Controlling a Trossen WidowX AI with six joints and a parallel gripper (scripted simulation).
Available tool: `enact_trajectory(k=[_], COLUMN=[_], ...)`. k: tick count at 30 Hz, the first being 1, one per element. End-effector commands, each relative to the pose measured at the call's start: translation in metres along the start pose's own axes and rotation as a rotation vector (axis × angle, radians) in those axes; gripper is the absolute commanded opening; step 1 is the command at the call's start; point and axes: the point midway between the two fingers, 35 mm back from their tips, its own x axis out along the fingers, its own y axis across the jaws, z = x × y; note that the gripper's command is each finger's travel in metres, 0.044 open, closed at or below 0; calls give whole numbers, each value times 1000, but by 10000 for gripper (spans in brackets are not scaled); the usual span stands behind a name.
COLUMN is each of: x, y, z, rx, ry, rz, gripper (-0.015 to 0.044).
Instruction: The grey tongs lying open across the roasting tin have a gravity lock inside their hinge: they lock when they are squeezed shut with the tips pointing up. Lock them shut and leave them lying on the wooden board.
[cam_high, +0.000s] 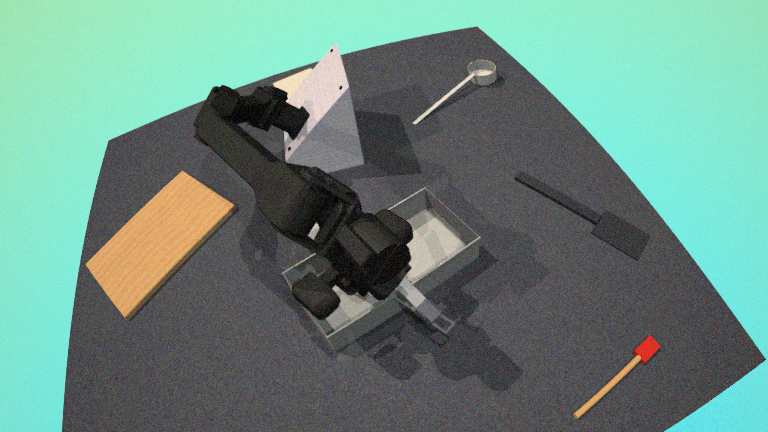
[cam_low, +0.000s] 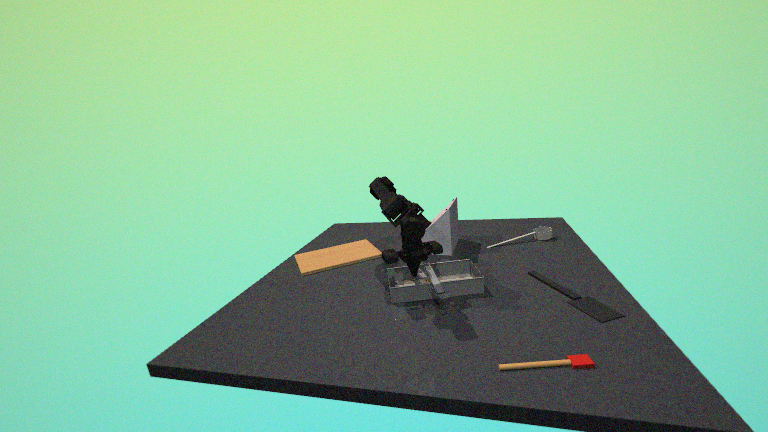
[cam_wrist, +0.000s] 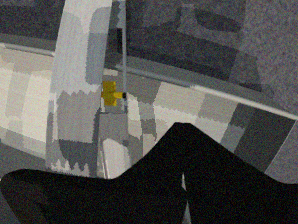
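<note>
The grey tongs (cam_high: 421, 305) (cam_low: 436, 285) (cam_wrist: 82, 50) lie across the roasting tin (cam_high: 451, 267) (cam_low: 462, 284) (cam_wrist: 175, 102), one end sticking out past its near long wall. A small yellow part (cam_wrist: 109, 94) shows at their side in the wrist view. The arm hides their other end in the top view, so how far their arms are spread cannot be told. My gripper (cam_low: 414, 274) (cam_wrist: 181, 129) is shut and empty, pointing down at the tin beside the tongs; its tips are hidden in the top view. The wooden board (cam_high: 161, 241) (cam_low: 338, 257) holds nothing.
A pale sloped stand (cam_high: 332, 145) (cam_low: 445, 233) rises behind the tin. A measuring cup (cam_high: 483, 73) (cam_low: 544, 233) with a long handle lies at the back right, a black spatula (cam_high: 620, 234) (cam_low: 596, 308) at the right, and a red-headed brush (cam_high: 606, 386) (cam_low: 537, 364) at the front right.
</note>
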Motion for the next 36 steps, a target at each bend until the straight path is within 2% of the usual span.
enact_trajectory(k=[1, 36], x=[3, 2], y=[-1, 50], z=[-1, 2], rx=[-2, -3], ry=[1, -1], rz=[-6, -1], gripper=[-150, -150])
